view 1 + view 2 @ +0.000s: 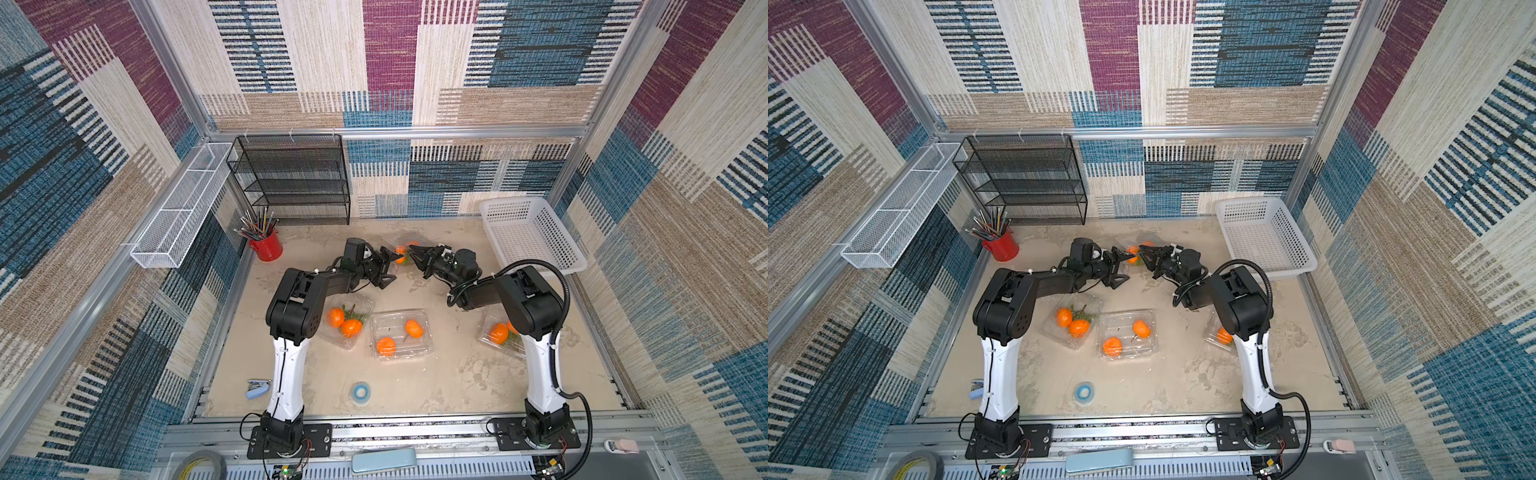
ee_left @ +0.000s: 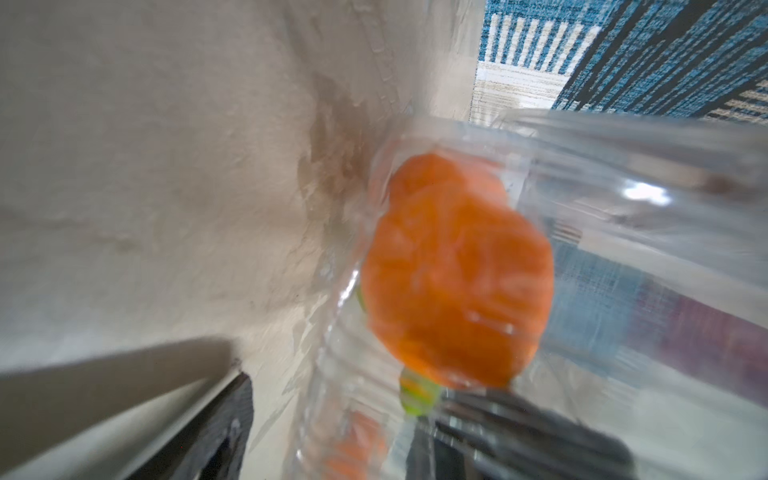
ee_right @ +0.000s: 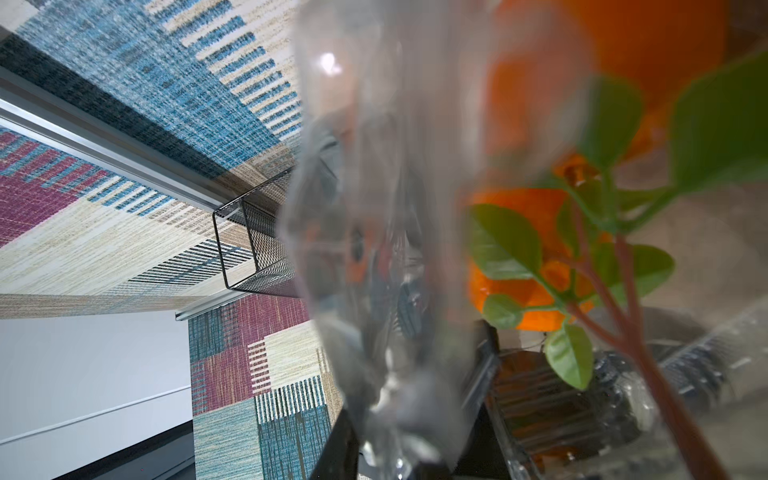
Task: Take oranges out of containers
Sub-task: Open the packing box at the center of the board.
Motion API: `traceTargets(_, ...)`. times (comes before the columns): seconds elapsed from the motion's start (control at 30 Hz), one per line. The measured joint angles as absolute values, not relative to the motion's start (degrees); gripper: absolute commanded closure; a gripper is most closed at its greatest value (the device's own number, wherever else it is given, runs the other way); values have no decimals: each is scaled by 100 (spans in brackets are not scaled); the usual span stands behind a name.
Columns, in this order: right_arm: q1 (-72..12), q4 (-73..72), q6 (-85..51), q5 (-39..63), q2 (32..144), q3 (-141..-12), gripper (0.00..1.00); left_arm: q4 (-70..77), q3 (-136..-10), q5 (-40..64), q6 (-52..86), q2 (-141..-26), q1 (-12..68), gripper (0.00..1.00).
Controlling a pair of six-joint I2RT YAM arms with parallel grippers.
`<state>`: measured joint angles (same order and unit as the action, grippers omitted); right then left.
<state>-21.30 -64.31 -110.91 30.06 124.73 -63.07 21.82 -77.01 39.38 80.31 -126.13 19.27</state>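
Left wrist view: your left pincer [image 2: 353, 399] stands open. One finger [image 2: 216, 419] is out over the bare counter [image 2: 145, 166], and the other shows only as a blur through the wall of a clear box [image 2: 623, 187]. Two oranges [image 2: 457, 282] sit inside that box straight ahead of the pincer, one behind the other, close to its fingertips.

In a top view, your right pincer [image 1: 415, 250] faces the left one from the opposite side of the same box, with the tips of the two pincers near each other. Its jaws are pinched together on the box's lid [image 3: 386, 208]. The right wrist view shows that clear sheet running in between its fingers, with oranges and green leaves [image 3: 505, 245] just beside it.

Three more boxes lie on the counter behind both pincers, back toward the arm bases:
- The second box [image 1: 345, 320] is under your left arm and holds a leafy pair.
- The third box [image 1: 401, 334] is between the arms and holds two oranges lying apart.
- The fourth box [image 1: 498, 332] is half hidden by your right arm.

A white basket [image 1: 536, 232] stands on the outer side of your right pincer, well apart from it.
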Motion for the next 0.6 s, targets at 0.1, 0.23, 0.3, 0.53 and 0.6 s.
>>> traceTargets(0.1,-2126,-6333,-11065,2993,12473,-6471,71,2078,-7701,3940,7972,-12554,1925,12)
traceTargets(0.23,-2112,-6180,-10932,2995,12470,-6578,64,1898,-7703,3955,7863,-12479,1855,11)
traceTargets(0.3,-2099,-5986,-10759,3004,12470,-6681,60,1680,-7734,3955,7752,-12405,1782,10)
traceTargets(0.53,-1964,-5433,-10009,3258,12466,-7153,43,987,-7940,3990,7242,-12195,1597,7)
traceTargets(0.6,-1922,-5286,-9756,3380,12460,-7288,34,733,-7999,4040,7067,-12178,1546,6)
